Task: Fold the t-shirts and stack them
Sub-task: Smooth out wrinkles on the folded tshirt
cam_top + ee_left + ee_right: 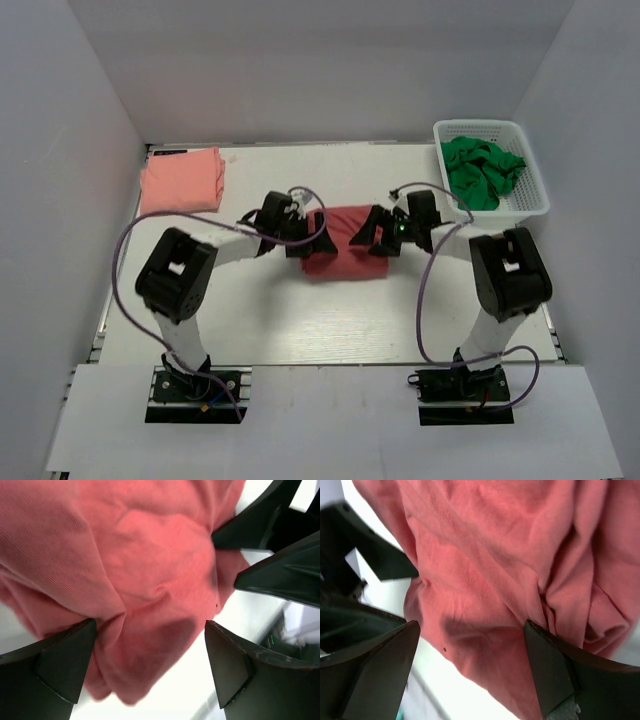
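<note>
The brick-red t-shirt [345, 258] lies folded into a small bundle at the table's middle. My left gripper [318, 236] sits at its left edge and my right gripper [370, 236] at its right edge, facing each other. In the left wrist view the red cloth [145, 555] fills the space between the wide-open jaws of the left gripper [150, 647]. In the right wrist view the red cloth [510, 555] lies between the spread jaws of the right gripper [472, 650]. Neither pinches the cloth. The salmon-pink t-shirt [182, 180] lies folded at the back left.
A white basket [520, 205] holding crumpled green cloth [482, 170] stands at the back right. Grey walls close in the table on three sides. Purple cables loop beside both arms.
</note>
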You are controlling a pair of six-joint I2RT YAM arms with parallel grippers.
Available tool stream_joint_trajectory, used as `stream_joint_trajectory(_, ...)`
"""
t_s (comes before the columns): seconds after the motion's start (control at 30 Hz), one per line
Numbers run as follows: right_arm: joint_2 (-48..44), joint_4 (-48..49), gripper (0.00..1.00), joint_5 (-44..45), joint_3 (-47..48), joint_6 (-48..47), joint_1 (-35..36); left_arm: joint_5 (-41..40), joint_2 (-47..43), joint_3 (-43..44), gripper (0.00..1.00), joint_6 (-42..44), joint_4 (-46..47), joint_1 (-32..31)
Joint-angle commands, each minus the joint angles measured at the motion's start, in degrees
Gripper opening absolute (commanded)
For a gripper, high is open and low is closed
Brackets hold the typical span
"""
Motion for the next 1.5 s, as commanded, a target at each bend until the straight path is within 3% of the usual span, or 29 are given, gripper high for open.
stream_joint_trajectory(0.0, -7.8, -7.5, 0.9, -5.3, -6.7, -3.3, 2.7, 1.4, -12.7, -7.8, 0.99, -2.9, -9.0, -2.0)
stream_joint_trajectory(0.13, -18.8, -13.3, 0.9, -3.0, -9.8, -6.1, 3.9, -10.2, -25.4, -9.8, 0.99, -2.9, -17.4, -2.6)
stream_joint_trajectory(0.27, -28.1, -18.6, 0.9, 2.9, -6.4, -7.9, 3.7, -23.2, -31.5, -9.0, 0.99, -2.4, -22.0, -1.4)
stream_joint_trajectory(0.33, -29.4, -16.9, 0.9, 6.7, -5.6, -8.6, 3.6, -27.1, -31.5, -9.0, 0.93, -2.4, -21.5, -1.4)
stream_joint_trajectory(0.73, -12.3, -15.9, 0.89, 12.1, 6.2, -11.2, 3.5, -26.6, -16.5, -3.8, 0.73, 0.7, -14.7, -1.4)
stream_joint_trajectory(0.8, -9.7, -13.8, 0.83, 11.8, 7.5, -10.5, 3.4, -26.6, -14.2, -2.0, 0.63, 0.7, -13.5, -1.4)
stream_joint_trajectory(0.97, -3.7, -13.5, 0.68, 10.6, 10.7, -9.9, 3.7, -28.3, -10.1, 0.7, 0.49, 0.7, -14.0, -0.9)
stream_joint_trajectory(1.1, 0.4, -13.5, 0.56, 10.1, 13.5, -9.4, 3.5, -28.9, -8.6, 2.2, 0.46, 1.2, -14.5, -0.9)
stream_joint_trajectory(1.13, 1.1, -13.6, 0.52, 9.0, 14.4, -9.3, 3.5, -28.9, -8.1, 2.2, 0.4, 1.2, -14.0, -0.9)
stream_joint_trajectory(1.2, 2.4, -13.5, 0.36, 8.0, 15.3, -8.8, 3.5, -28.9, -7.4, 2.7, 0.33, 1.8, -14.0, -0.9)
stream_joint_trajectory(1.23, 2.6, -13.7, 0.3, 7.9, 15.7, -8.6, 3.6, -28.9, -7.4, 2.7, 0.16, 1.8, -14.0, -0.9)
stream_joint_trajectory(1.27, 2.9, -13.7, 0.23, 7.7, 15.7, -8.4, 3.5, -28.9, -7.4, 3.4, 0.05, 1.8, -14.0, -0.9)
stream_joint_trajectory(1.3, 2.9, -13.5, 0.0, 7.3, 15.8, -8.4, 3.5, -28.9, -7.4, 3.4, 0.0, 2.3, -14.0, -0.9)
stream_joint_trajectory(1.47, -3.9, -14.9, 0.0, 8.7, 13.4, -9.1, 3.4, -28.9, -13.7, 0.4, 0.0, 5.9, -10.1, -0.9)
